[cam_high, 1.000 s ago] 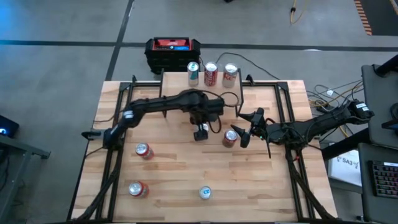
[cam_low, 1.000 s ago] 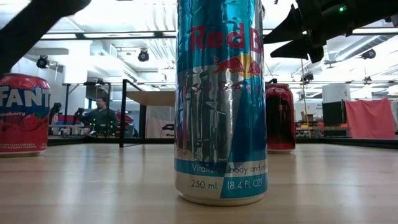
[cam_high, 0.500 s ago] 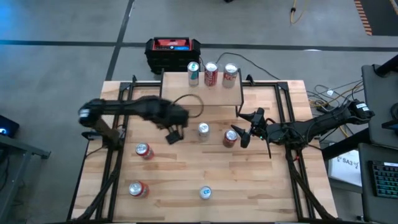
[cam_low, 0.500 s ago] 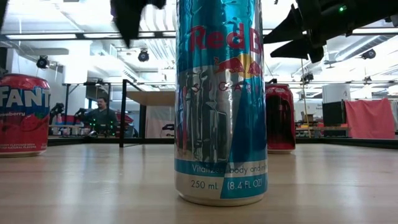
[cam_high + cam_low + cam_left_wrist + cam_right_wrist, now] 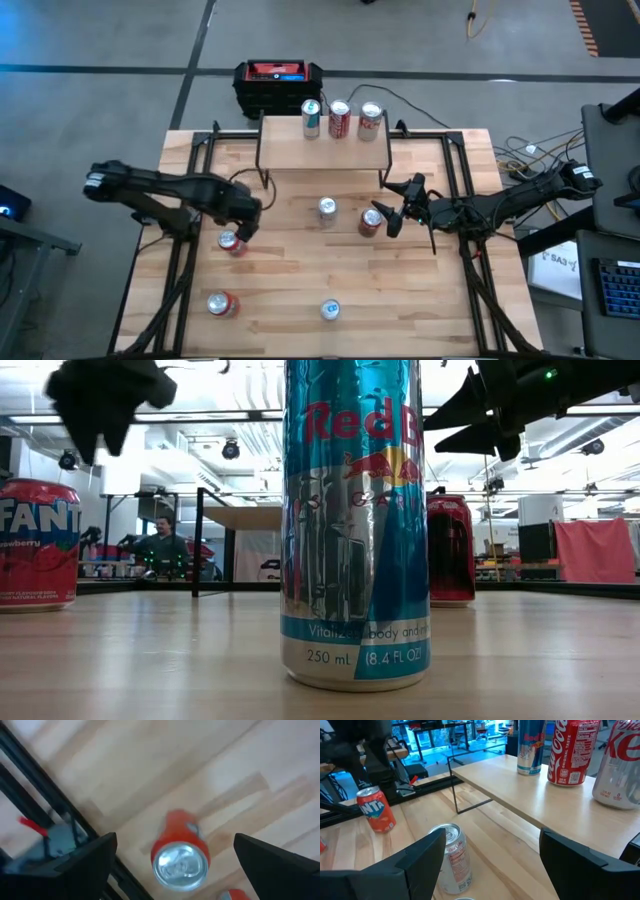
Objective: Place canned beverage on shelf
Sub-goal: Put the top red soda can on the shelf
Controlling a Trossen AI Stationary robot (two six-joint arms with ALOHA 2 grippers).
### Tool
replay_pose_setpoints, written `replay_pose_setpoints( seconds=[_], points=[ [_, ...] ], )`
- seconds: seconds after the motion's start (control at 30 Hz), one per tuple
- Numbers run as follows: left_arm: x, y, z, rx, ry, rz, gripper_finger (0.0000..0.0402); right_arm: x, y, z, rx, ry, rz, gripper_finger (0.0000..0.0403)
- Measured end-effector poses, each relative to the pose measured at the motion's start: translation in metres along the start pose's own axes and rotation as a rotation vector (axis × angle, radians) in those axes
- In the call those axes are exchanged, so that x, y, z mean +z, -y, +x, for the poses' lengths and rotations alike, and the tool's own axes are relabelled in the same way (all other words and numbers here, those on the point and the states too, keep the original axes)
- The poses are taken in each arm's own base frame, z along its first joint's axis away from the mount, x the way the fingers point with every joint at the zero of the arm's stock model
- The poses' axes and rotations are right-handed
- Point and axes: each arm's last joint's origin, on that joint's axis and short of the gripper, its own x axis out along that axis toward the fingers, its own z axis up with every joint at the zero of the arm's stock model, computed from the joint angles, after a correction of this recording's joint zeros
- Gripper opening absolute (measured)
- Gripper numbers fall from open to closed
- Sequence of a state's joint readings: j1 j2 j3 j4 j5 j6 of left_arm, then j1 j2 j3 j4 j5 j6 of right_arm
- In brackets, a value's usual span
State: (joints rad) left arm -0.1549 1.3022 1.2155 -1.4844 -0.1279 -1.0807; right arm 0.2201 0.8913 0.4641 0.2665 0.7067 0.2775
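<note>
A robotics lab or workshop: a wooden table [image 5: 400, 290] on a black metal frame stands on a bare concrete floor [image 5: 100, 40] with loose cables [image 5: 520, 150], under bright strip lights [image 5: 190, 415] (a person [image 5: 160, 545] sits among equipment beyond).

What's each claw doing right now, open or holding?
Left claw: open, empty, above the Fanta can.
Right claw: open, empty, facing the silver can.

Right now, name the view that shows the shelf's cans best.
Right wrist view: the shelf appears side-on, three can labels readable. The high view shows their tops and sides on the shelf; the low view barely shows it, the left wrist not at all.
</note>
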Motion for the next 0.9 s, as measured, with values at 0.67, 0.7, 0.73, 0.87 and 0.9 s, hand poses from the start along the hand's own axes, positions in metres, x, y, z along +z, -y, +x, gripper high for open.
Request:
replay_pose_setpoints(
  seconds=[0.67,0.7,0.73,0.87,0.9],
  points=[
    [-0.018,0.001,0.043,-0.052,-0.161,-0.099,0.0386,0.000,0.000,0.000,0.000,0.000,0.000,0.0299],
    [-0.019,0.001,0.046,-0.057,-0.171,-0.100,0.0386,0.000,0.000,0.000,0.000,0.000,0.000,0.0299],
    [-0.020,0.001,0.050,-0.060,-0.178,-0.100,0.0386,0.000,0.000,0.000,0.000,0.000,0.000,0.0299],
    [-0.022,0.001,0.059,-0.075,-0.178,-0.100,0.0386,0.000,0.000,0.000,0.000,0.000,0.000,0.0299],
    [-0.022,0.001,0.061,-0.077,-0.177,-0.099,0.0386,0.000,0.000,0.000,0.000,0.000,0.000,0.0299]
  ],
)
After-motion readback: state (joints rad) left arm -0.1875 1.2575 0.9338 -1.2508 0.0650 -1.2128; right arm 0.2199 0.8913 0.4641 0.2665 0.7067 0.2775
